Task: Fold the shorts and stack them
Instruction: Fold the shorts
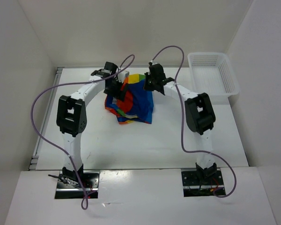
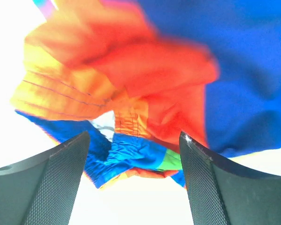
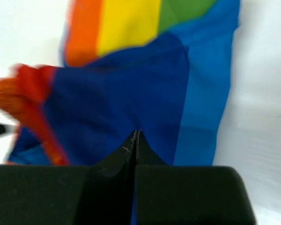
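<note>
Left gripper (image 2: 133, 136) stands open over the bunched shorts (image 1: 136, 107): close it on one edge layer only. Right gripper (image 3: 136, 135) is clenched; whether it pinches cloth is unclear.

The left claw (image 2: 134, 140) stood with its two dark, textured fingers (image 2: 61, 183) spread wide and gripping nothing, and just beyond them the shorts (image 2: 168, 70) lay crumpled on the white tabletop (image 2: 4, 140), red and orange folds bunched beside a broad blue panel at the right.
</note>
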You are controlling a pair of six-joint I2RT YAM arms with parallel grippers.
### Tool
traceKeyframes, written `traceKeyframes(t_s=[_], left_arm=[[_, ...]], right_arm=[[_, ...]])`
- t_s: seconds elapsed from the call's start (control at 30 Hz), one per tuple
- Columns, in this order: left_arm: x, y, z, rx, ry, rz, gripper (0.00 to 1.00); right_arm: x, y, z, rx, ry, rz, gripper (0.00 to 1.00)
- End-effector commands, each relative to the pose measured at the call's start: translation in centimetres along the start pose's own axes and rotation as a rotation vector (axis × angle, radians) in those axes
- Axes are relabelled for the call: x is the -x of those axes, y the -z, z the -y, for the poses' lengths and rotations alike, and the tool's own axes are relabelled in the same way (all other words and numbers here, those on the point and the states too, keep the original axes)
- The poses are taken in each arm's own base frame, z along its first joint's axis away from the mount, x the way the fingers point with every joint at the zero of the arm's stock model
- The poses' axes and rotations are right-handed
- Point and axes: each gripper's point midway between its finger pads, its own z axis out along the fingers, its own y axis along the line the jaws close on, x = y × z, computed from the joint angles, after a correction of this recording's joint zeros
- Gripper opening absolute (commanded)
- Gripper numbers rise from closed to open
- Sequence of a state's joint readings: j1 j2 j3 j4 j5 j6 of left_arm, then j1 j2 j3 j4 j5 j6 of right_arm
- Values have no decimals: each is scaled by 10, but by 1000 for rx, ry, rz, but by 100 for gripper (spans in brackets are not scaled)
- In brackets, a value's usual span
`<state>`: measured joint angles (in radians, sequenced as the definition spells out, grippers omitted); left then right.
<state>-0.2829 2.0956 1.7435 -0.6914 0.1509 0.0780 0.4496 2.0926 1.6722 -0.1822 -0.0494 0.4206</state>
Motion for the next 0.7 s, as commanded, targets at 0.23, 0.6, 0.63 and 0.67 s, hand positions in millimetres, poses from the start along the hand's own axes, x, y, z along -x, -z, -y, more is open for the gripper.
traceKeyframes(t_s=[0.23,0.6,0.63,0.67], left_arm=[[11,29,55,-196,-43,44,84],[-76,-58,2,79,-83,-192,77],[-81,-58,3,77,-82,-202,74],[-87,-58,3,73,-97,-221,72]], right_arm=[[-18,-80,15,80,-68,-104,0],[-8,-116,93,-123,-310,-118,0],[-11,-119,101,-157,-309,-113,0],[-10,-122,103,-166,-321,-106,0]])
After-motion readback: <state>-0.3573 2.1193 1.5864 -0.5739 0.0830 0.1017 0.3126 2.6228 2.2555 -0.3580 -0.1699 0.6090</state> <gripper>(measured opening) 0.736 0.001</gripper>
